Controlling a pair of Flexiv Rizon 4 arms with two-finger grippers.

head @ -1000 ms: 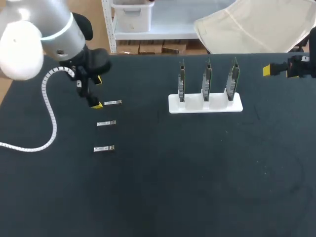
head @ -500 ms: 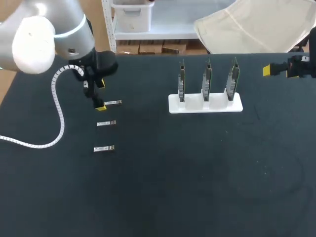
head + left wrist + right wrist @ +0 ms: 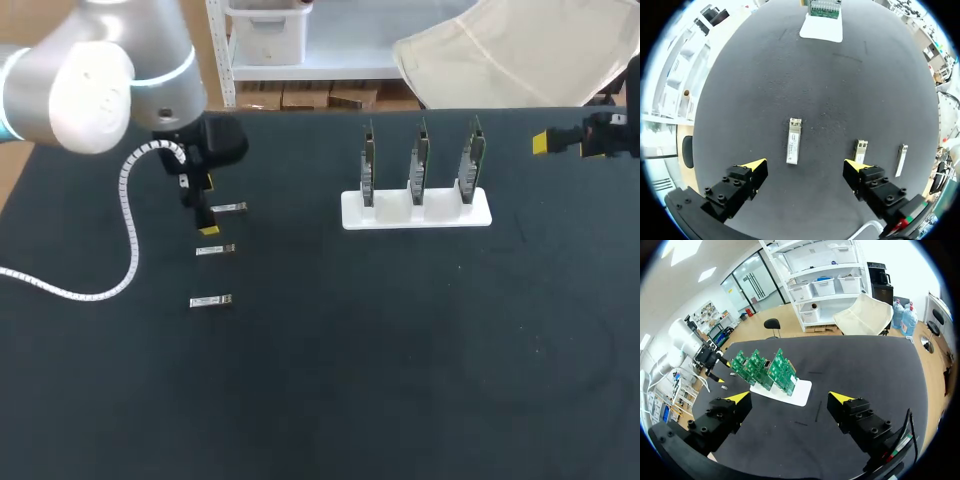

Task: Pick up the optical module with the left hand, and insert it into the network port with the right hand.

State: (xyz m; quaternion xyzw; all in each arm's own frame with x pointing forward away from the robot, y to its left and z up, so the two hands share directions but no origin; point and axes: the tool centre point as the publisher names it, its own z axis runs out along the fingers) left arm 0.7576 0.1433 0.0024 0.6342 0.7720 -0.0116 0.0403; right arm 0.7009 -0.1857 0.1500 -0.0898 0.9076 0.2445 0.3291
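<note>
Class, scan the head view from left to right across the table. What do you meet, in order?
Three small modules → left circuit board → middle circuit board → right circuit board → right claw. The left claw overlaps the modules, so it is left out.

The right gripper (image 3: 790, 397) hangs above the black table (image 3: 865, 365) with its yellow-tipped fingers spread wide and nothing between them. Ahead of it stands a white stand (image 3: 799, 392) holding three green circuit boards (image 3: 765, 371) upright in a row. Beyond the boards, the left arm (image 3: 686, 337) points its gripper's yellow tips down at the table.
</note>
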